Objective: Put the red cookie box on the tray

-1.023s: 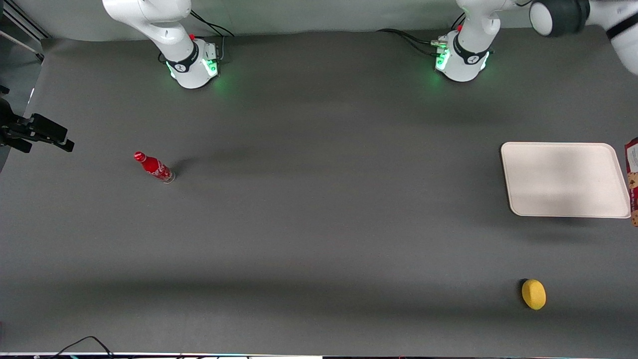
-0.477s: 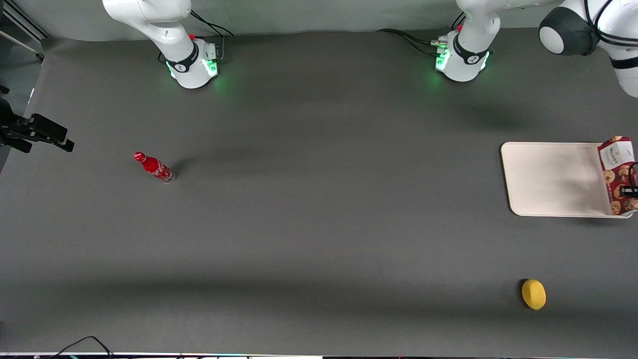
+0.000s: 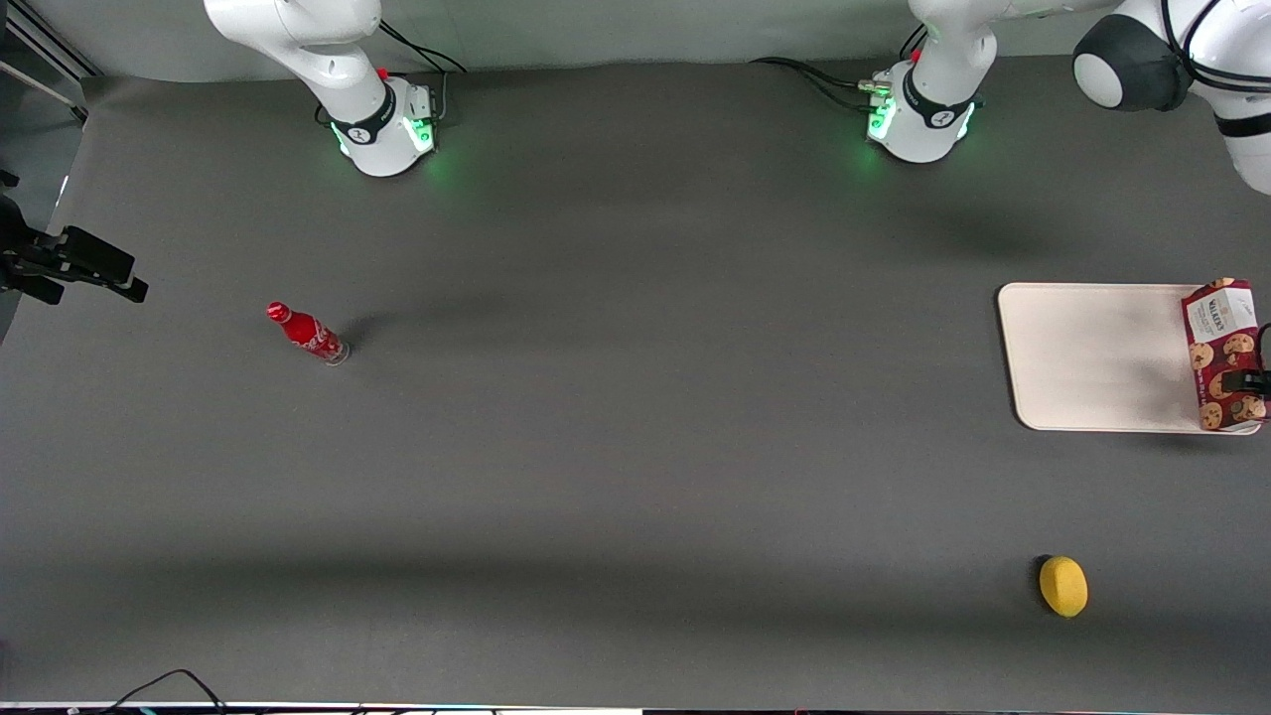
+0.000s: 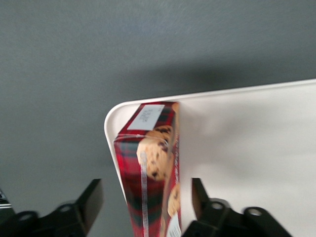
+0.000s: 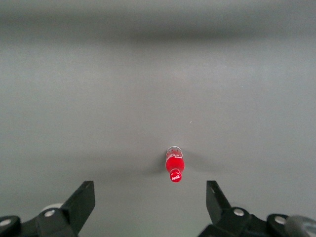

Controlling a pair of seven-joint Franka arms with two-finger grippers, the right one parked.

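Red cookie box [image 3: 1223, 355] sits at the working-arm end of the tray [image 3: 1092, 357], along the tray's short edge, white label at the end farther from the front camera. Long axis runs near-to-far, parallel to that edge. In the wrist view the box [image 4: 150, 163] lies over the tray [image 4: 247, 148] just inside a rounded corner — whether it rests flat or hangs slightly above the surface, cannot tell.

Gripper [image 4: 145, 205] straddles the box across its narrow width; the 2 jaws stand apart from its sides with visible gaps, so spread, not clamping. Front view shows only a dark finger [image 3: 1246, 381] at the box's side.

Judgement: placement looks nearly or fully done — box close to the rim, little margin.

Elsewhere on the counter [image 3: 635, 447]: 1 yellow lemon-like object [image 3: 1062, 586], 1 small red bottle [image 3: 306, 333] toward the parked arm's end.
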